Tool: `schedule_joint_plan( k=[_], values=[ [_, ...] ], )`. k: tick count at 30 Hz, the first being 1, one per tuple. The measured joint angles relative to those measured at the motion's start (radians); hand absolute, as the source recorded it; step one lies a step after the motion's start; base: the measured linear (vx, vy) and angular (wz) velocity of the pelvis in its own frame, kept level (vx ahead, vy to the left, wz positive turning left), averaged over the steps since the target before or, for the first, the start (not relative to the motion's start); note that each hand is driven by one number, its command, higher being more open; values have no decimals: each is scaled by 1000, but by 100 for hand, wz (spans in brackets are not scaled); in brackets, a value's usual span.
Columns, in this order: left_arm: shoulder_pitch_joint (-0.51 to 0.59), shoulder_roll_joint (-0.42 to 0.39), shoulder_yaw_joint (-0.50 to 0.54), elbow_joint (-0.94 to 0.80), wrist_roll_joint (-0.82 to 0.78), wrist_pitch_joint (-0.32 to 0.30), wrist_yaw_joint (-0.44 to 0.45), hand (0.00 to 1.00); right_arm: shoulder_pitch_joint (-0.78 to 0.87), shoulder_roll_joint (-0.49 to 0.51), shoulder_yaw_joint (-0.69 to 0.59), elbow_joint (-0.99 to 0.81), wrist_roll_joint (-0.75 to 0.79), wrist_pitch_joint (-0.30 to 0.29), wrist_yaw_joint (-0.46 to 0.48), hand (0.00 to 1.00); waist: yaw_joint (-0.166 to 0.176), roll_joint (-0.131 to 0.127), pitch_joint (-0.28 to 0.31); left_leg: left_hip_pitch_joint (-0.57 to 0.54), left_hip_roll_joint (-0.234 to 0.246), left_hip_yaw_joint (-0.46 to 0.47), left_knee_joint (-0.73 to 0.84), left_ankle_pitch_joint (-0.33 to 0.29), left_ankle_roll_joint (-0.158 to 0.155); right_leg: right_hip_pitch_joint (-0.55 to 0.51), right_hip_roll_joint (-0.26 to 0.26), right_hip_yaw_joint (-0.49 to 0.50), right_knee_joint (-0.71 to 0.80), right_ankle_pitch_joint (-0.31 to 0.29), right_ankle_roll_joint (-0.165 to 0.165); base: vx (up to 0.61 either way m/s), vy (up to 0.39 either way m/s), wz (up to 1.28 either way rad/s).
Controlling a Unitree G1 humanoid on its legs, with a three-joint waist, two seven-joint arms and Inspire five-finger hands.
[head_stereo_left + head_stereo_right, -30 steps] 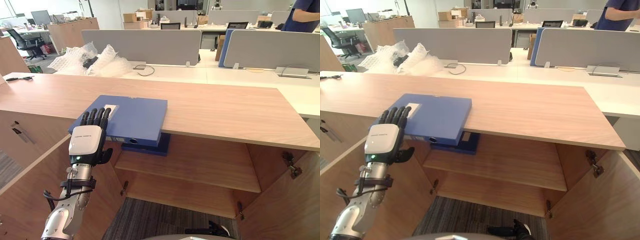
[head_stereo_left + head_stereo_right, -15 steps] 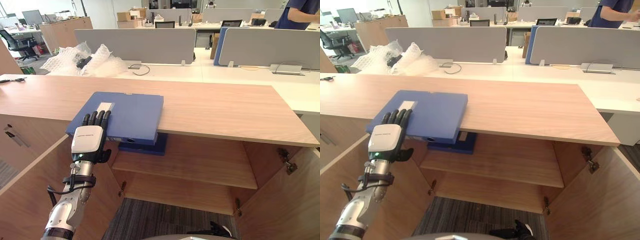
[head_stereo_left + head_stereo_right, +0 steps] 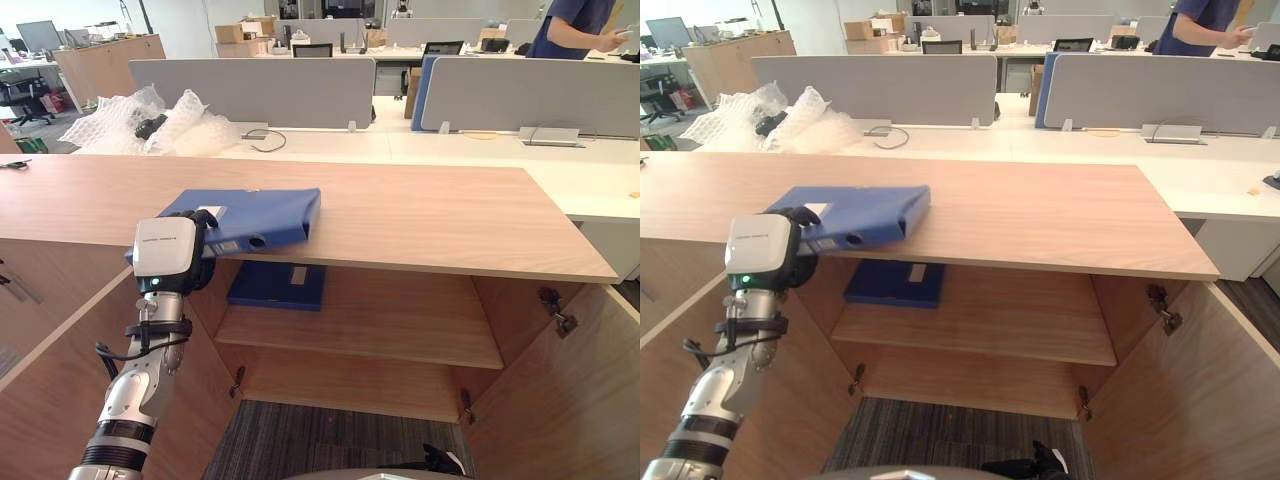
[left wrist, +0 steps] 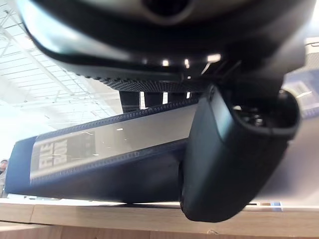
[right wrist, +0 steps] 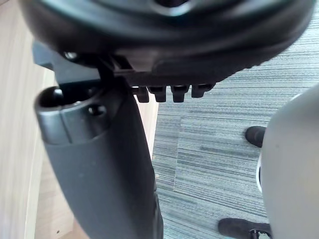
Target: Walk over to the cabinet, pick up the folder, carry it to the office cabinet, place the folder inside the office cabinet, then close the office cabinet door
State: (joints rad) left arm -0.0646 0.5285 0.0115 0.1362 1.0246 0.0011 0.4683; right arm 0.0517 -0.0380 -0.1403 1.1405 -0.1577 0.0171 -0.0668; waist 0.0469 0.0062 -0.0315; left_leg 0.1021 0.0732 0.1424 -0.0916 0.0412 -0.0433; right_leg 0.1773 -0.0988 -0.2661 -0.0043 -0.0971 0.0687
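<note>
Folder is tilting up off the cabinet top.
I'm clamping the left hand on its spine end; stiff, likely hefty. Right hand: open and empty.

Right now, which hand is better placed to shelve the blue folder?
Left: the left hand grips the blue folder at the edge of the cabinet top, above the shelves. The right hand hangs over carpet.
</note>
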Motion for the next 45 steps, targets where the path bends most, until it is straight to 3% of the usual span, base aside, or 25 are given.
schedule_joint_plan(
  k=[10, 14, 16, 19, 21, 22, 24, 27, 29, 31, 33, 41, 45],
  values=[
    [-19, 10, -30, 15, 36, 14, 4, 0, -1, 1, -23, 3, -2, 1, 0, 100, -4, 1, 0, 0, 0, 1, 4, 0, 0, 2, 2, 11, -18, 11, -6, -4, 6, -4],
    [91, -103, -38, -216, -6, 18, -20, 0, 0, 4, -44, 5, -1, 3, -1, 100, -3, -2, 3, -6, -4, -12, 4, 0, 0, -1, -2, 3, -17, 11, -5, -33, 20, 7],
    [185, -205, -84, -391, -164, -57, -22, 0, 1, 3, -62, 10, 0, 8, 0, 100, 6, -1, 4, -12, -7, -19, 3, 0, 1, -4, -4, -3, -17, 12, -5, -31, 29, 9],
    [234, -265, -152, -469, -380, -141, -66, 0, 2, 3, -77, 12, 2, 18, 0, 100, 6, -1, 4, -8, -7, -20, 3, 0, 1, -1, -4, -3, -16, 12, -5, -24, 11, 1],
    [258, -299, -169, -494, -673, -201, -183, 0, 2, 0, -83, 14, 8, 23, 2, 100, 0, 7, -1, -5, -4, -17, 4, 1, 2, 0, -3, 2, -13, 12, -4, -44, 9, -5],
    [264, -305, -169, -496, -769, -209, -217, 0, 2, -1, -84, 13, 16, 23, 3, 100, -1, 9, -1, -5, -4, -16, 4, 1, 2, -1, -3, 3, -12, 12, -4, -22, 7, -7],
    [314, -315, -168, -497, -1132, -212, -328, 0, 5, -3, -83, 12, 89, 22, 9, 100, -3, 8, 1, -6, 1, -12, 4, 1, 2, -6, 0, 10, -8, 12, -3, -3, 1, -7],
    [378, -326, -155, -508, -1421, -210, -392, 0, 29, -1, -54, -24, 176, 22, 3, 100, -1, 1, 6, -18, 5, -8, 5, 0, 2, -26, 3, 18, 1, 12, -3, -9, 4, -7],
    [432, -337, -139, -532, -1569, -194, -411, 0, 86, 12, -8, -146, 231, 22, -10, 100, -2, -12, 18, -19, 6, -6, 5, 0, 2, -29, 4, 20, 3, 12, -4, -5, 6, -2],
    [497, -358, -116, -572, -1698, -173, -420, 0, 182, 47, 24, -377, 280, 20, -32, 100, -7, -25, 22, -35, 7, 0, 6, 0, 1, -53, 4, 27, 14, 9, -6, -15, 21, -9],
    [523, -382, -101, -586, -1760, -165, -420, 0, 244, 82, 37, -563, 283, 17, -55, 100, -9, -28, 26, -38, 6, 7, 7, -1, 2, -61, 1, 35, 19, 9, -6, -12, 29, -9],
    [558, -455, -104, -682, -1780, -162, -429, 0, 305, 109, 62, -954, 358, -6, -125, 100, -11, -24, 21, -28, 8, 29, 37, -22, 5, -56, -4, 57, 31, 7, -3, -34, 20, -9],
    [573, -485, -106, -684, -1779, -157, -432, 0, 357, 119, 66, -1243, 351, -17, -191, 100, -18, -3, 8, -23, 15, 55, 65, -45, 1, -56, -2, 85, 37, 7, -3, -28, 17, -19]
  ],
)
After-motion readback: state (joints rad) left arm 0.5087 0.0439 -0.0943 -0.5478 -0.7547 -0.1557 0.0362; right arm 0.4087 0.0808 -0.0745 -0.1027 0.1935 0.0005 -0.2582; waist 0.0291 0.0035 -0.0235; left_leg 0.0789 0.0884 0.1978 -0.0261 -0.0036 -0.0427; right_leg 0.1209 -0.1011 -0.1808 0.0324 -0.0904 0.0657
